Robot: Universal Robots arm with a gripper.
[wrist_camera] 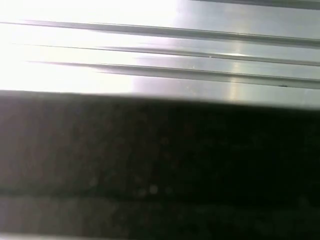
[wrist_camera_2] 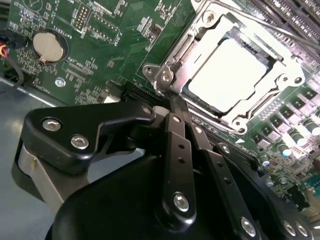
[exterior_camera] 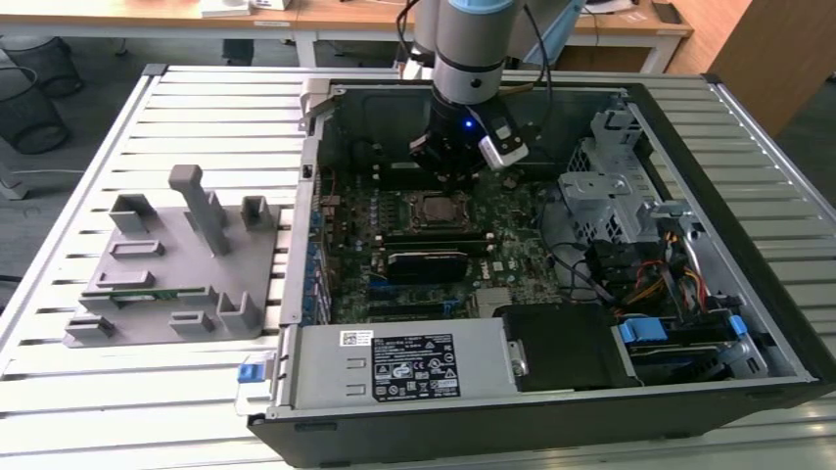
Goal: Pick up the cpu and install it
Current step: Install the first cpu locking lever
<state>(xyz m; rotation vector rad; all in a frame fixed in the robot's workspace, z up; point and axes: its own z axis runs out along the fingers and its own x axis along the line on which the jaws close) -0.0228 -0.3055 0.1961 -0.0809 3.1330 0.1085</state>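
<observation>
The cpu (wrist_camera_2: 231, 75), a small flat square chip with a bright silver-grey metal top, lies seated in the silver metal socket frame (wrist_camera_2: 176, 59) on the green motherboard (wrist_camera_2: 115, 35); in the exterior view the same chip (exterior_camera: 433, 208) shows as a small square in the middle of the board. The black gripper (wrist_camera_2: 172, 102) hangs just beside the socket with its fingers drawn together into one narrow tip, holding nothing, the tip near the frame's corner; whether it touches the frame I cannot tell. In the exterior view the gripper (exterior_camera: 452, 178) sits just behind the socket, under the grey arm (exterior_camera: 468, 49). On the board near the socket sit a round silver coin battery (wrist_camera_2: 48, 46) and, in front of the socket, a black rectangular heatsink block (exterior_camera: 424, 264). All of this lies inside the open black computer case (exterior_camera: 731, 387), which also holds a grey power supply box (exterior_camera: 392, 364) along its near edge and a metal drive cage (exterior_camera: 608, 191) with coloured cables at the exterior view's right. The case rests on a slatted aluminium table (exterior_camera: 196, 108). Beside it, at the exterior view's left, stands a grey plastic parts holder (exterior_camera: 176, 259) with a narrow green memory stick (exterior_camera: 131, 297) lying in one of its slots.
</observation>
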